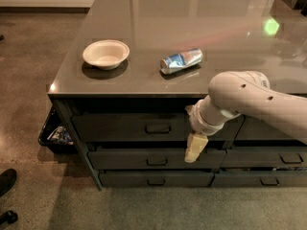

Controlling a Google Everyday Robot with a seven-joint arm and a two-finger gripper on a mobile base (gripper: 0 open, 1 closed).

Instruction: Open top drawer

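The top drawer (pixel 124 127) sits shut in the near face of the table (pixel 144 13), just under the tabletop at the head of the left-hand stack. Its long axis runs left to right, and its tall dark grey front faces the near side, with a small loop handle (pixel 158 128) at the centre. Two shorter drawers (pixel 120 160) lie below it, and a neighbouring stack (pixel 280 158) lies to the right.

The gripper (pixel 191 155) hangs pointing down from the pale arm (pixel 240 97), which reaches in from the right. It is in front of the right end of the top drawer, to the right of the handle and apart from it, and its tip is level with the drawer below. From here I can't make out whether it is parted or closed.

The tabletop is dark and glossy, with a green spot of light (pixel 271 26) reflected at the far right. The floor (pixel 29 47) is bare brownish concrete.

A white bowl (pixel 106 53) stands on the left of the tabletop with nothing in it. A dented blue and silver can (pixel 181 60) lies on its side to the right of the bowl. A black crate (pixel 47 131) sits on the floor by the table's left side. It holds some crumpled items too blurred to name. A dark shoe (pixel 7 181) shows at the near left.
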